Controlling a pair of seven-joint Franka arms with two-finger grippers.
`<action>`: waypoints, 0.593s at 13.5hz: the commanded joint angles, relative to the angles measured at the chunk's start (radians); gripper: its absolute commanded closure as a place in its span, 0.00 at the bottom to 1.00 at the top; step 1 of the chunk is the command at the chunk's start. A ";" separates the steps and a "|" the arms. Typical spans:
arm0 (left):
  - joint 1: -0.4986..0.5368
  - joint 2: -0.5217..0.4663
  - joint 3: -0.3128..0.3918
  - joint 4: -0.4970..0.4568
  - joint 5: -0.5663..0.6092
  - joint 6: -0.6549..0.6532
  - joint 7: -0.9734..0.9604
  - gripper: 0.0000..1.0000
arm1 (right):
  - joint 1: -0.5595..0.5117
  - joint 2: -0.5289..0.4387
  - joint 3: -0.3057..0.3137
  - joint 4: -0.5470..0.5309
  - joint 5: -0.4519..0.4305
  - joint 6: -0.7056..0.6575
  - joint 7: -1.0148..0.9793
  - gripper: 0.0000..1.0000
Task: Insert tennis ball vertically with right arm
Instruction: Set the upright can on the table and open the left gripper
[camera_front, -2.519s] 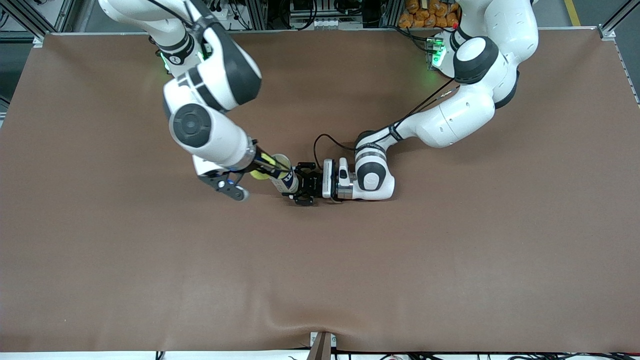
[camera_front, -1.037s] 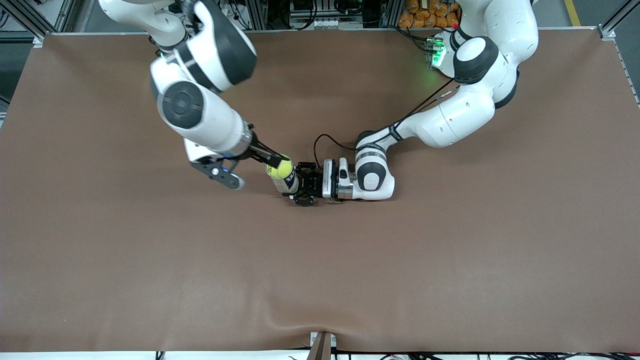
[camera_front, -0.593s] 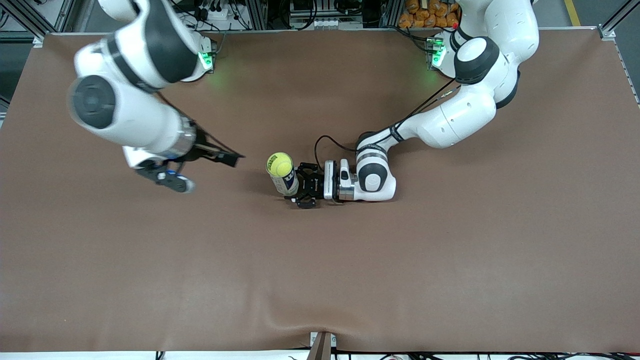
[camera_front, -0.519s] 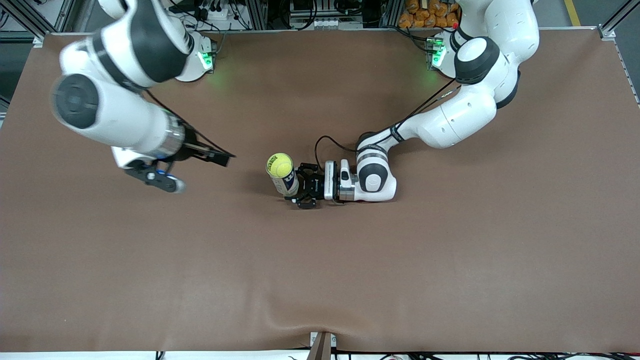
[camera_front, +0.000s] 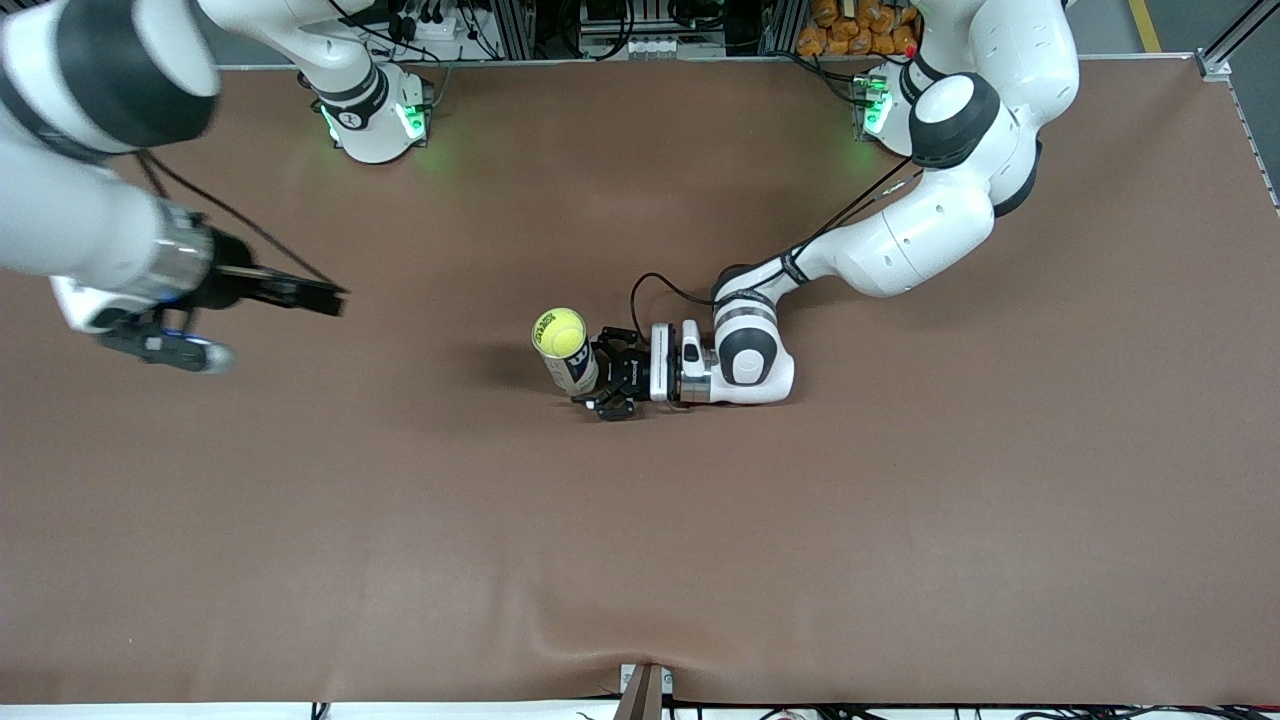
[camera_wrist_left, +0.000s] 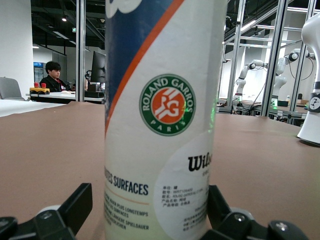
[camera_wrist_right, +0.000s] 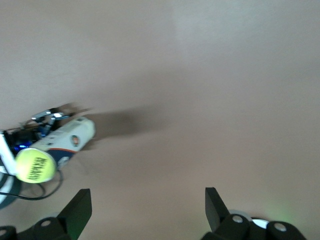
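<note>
Front view is showing you the upright ball can standing mid-table on the matte brown table cover, with the fuzzy yellow tennis ball sitting in its mouth. The left gripper is flanking the can's base, fingers apart, clear of the glossy printed wall. The ball is likely light and springy; you'd be pinching it across its middle. The right gripper is hanging well away from the can, toward the right arm's end, fingers spread, empty.
</note>
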 joint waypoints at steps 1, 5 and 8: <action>0.001 -0.033 0.010 -0.006 -0.054 -0.011 0.018 0.00 | -0.076 -0.097 0.018 -0.101 -0.034 0.022 -0.122 0.00; 0.037 -0.048 0.010 -0.054 -0.064 -0.011 0.011 0.00 | -0.182 -0.133 0.020 -0.112 -0.069 0.022 -0.320 0.00; 0.038 -0.053 0.010 -0.068 -0.064 -0.011 0.014 0.00 | -0.201 -0.156 0.011 -0.109 -0.114 0.021 -0.401 0.00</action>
